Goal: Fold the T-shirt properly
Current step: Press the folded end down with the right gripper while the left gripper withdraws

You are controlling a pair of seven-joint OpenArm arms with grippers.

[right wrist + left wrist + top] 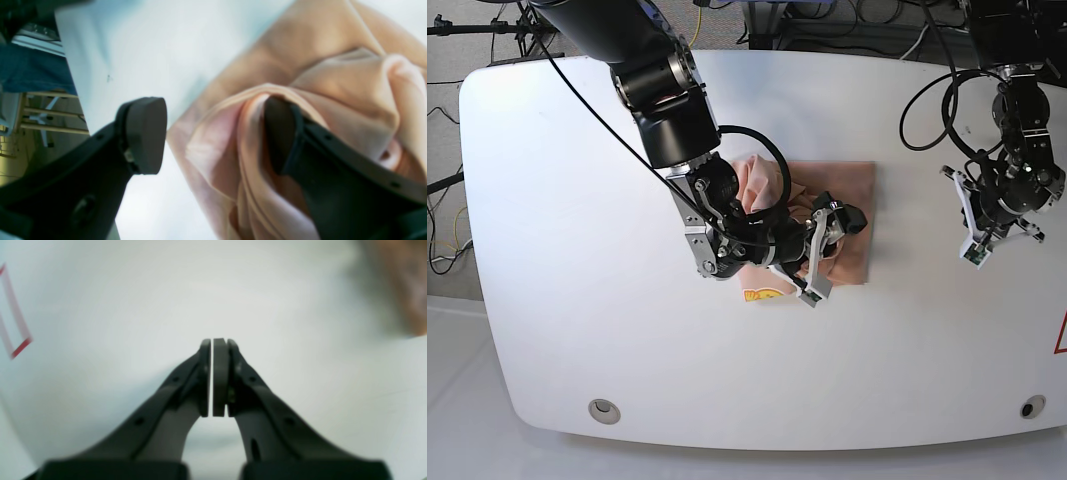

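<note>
The salmon-pink T-shirt (852, 185) lies bunched and partly folded at the middle of the white table, with its yellow-orange print (762, 295) peeking out at the near edge. My right gripper (827, 245) is low over the shirt. In the right wrist view this gripper (213, 133) is open: one finger (143, 133) is over bare table and the other is tucked under a raised fold of the T-shirt (333, 83). My left gripper (975, 250) hangs over bare table to the right of the shirt. Its pads (218, 373) are shut with nothing between them.
The white table (577, 250) has round holes near its front corners (604, 409). A red tape mark (16, 316) lies on the table near the left arm. Cables trail along the far edge (927, 90).
</note>
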